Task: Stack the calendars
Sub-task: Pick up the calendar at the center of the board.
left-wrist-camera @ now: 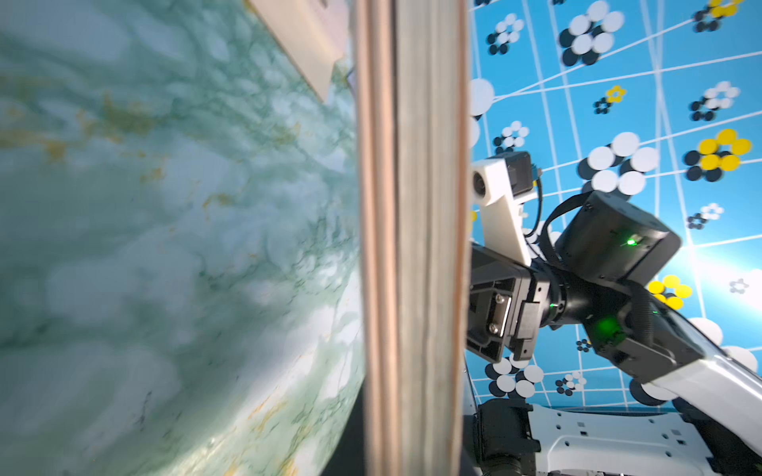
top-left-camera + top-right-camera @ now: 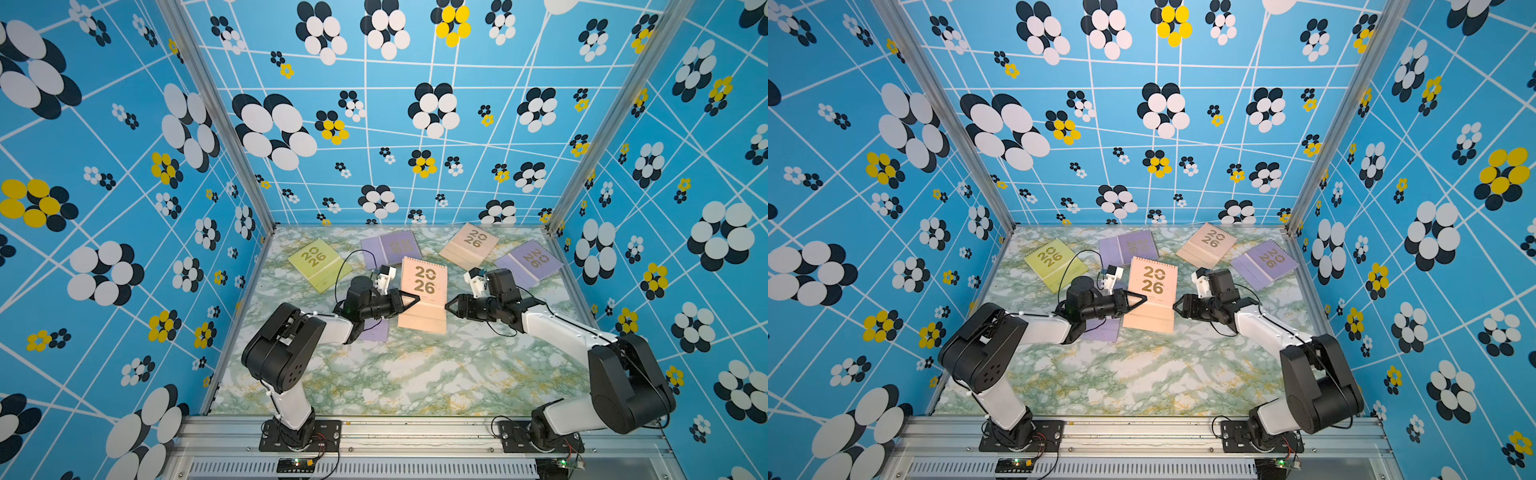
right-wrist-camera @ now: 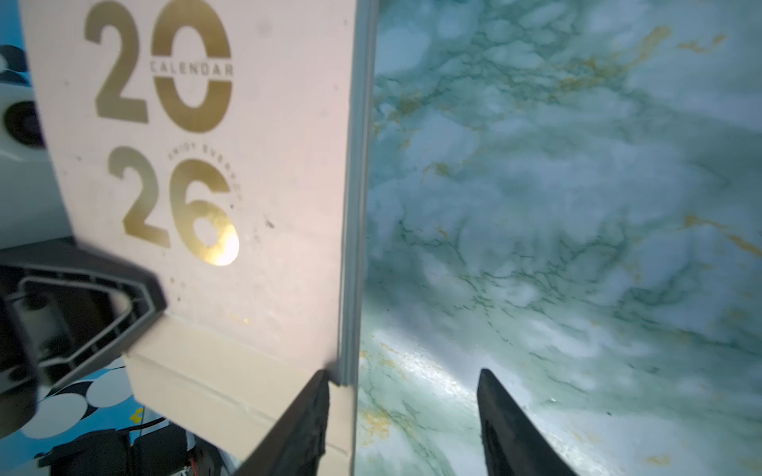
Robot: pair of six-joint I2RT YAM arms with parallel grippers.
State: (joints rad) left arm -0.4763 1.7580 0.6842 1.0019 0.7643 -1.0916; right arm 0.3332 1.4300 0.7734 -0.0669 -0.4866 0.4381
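The left claw (image 2: 415, 300) is clamped tight on the left edge of a peach calendar (image 2: 424, 279), holding it cover-up above the desk (image 2: 395, 374). The right claw (image 2: 448, 306) sits at the opposite edge with its jaws parted. In the right wrist view one finger (image 3: 305, 428) touches the calendar's corner and the other stands apart, gripping nothing. A lilac calendar (image 2: 376, 330) lies partly hidden under the left arm. Farther back on the desk lie a yellow-green calendar (image 2: 316, 262), a second lilac calendar (image 2: 392, 248), a second peach calendar (image 2: 471, 245) and a third lilac calendar (image 2: 530, 262) near the right wall.
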